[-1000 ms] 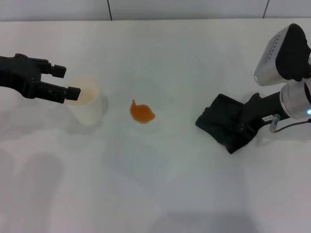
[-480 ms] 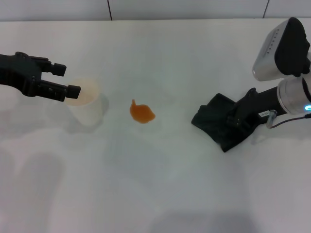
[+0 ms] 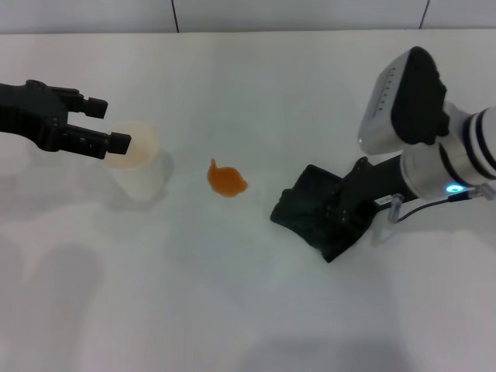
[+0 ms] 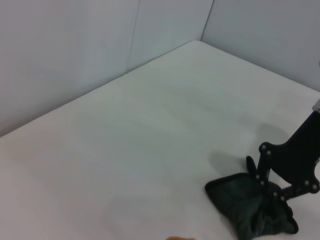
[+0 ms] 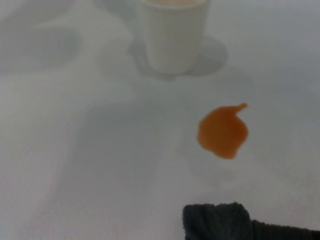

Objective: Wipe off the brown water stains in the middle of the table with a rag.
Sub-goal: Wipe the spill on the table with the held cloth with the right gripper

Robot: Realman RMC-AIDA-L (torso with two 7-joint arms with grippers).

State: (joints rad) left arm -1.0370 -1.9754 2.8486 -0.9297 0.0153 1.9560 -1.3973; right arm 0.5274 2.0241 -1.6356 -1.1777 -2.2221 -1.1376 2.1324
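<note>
Dark crumpled rag (image 3: 314, 209) beside roundish orange-brown stain

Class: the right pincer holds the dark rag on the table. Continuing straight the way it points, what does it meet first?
Probably the small orange-brown blot: the right pincer, gripping the dark rag, points toward it across bare white table.

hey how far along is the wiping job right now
Done: the right gripper has the dark rag. In hand: rag on the glossy white table, short of the orange-brown stain. Left: wiping it. Left gripper hovers open by the white cup.
</note>
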